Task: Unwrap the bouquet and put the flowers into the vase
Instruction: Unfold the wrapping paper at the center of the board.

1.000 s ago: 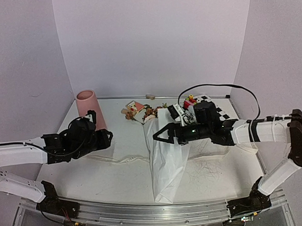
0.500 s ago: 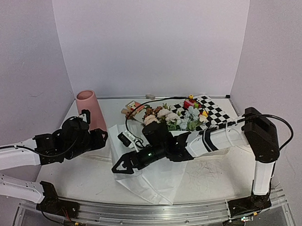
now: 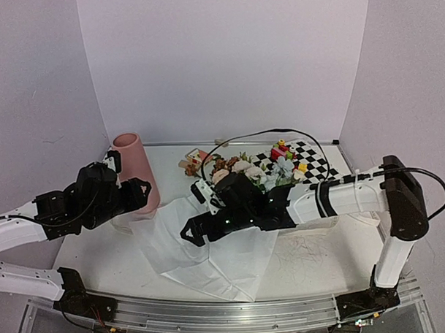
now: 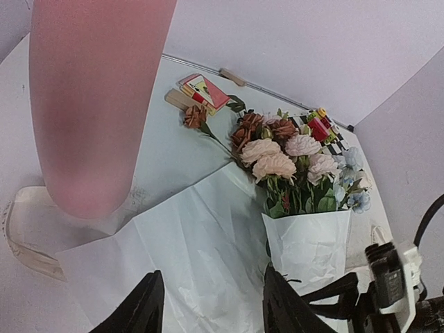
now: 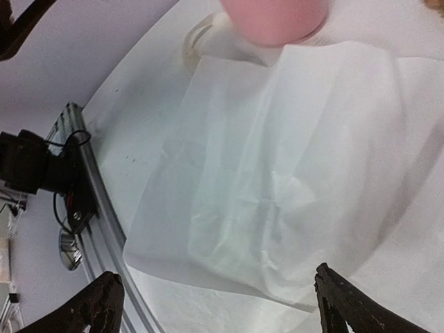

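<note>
Your right gripper point(image 3: 190, 233) stands wide open and empty over the spread white paper point(image 3: 211, 263) near the table's point(image 3: 321, 259) front edge. Your left gripper point(image 4: 211, 316) is partly open, also empty, beside the pink vase point(image 3: 133, 169) at the back left corner. The flowers point(image 3: 244, 171) lie near the back edge, with their stems in paper.

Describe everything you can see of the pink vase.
The vase is a tall, plain cylinder of matte pink, smooth-walled, its mouth open upward. It stands upright at the back left of the table, no flowers in it. A corner of the white paper reaches its foot, and a cream ribbon loops beside its base.
</note>
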Motion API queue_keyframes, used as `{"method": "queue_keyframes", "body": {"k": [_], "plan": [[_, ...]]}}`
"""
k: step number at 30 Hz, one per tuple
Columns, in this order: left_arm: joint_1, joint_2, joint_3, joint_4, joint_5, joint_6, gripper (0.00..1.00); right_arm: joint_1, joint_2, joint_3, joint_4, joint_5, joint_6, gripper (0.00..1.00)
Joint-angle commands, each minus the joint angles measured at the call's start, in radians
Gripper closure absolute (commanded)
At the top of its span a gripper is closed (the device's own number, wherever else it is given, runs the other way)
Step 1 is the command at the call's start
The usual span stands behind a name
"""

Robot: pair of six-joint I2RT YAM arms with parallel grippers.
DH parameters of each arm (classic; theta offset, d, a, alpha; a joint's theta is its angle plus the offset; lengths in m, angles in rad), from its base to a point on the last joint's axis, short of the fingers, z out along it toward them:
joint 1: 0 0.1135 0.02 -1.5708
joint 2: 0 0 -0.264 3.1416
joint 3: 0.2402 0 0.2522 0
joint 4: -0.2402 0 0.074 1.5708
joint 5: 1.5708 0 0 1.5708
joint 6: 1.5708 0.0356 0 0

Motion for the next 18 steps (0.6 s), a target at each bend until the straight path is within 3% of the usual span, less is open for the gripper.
{"method": "queue_keyframes", "body": {"k": [1, 10, 18], "plan": [[0.005, 0.050, 0.049, -0.004, 0.027, -0.007, 0.50, -0.001, -0.038, 0.061, -0.142, 0.283, 0.019, 0.08], [0.005, 0.264, 0.065, 0.092, 0.169, -0.020, 0.50, 0.000, 0.129, 0.296, -0.433, 0.540, 0.135, 0.16], [0.007, 0.363, 0.021, 0.224, 0.245, -0.063, 0.51, 0.000, 0.234, 0.421, -0.518, 0.631, 0.153, 0.30]]}}
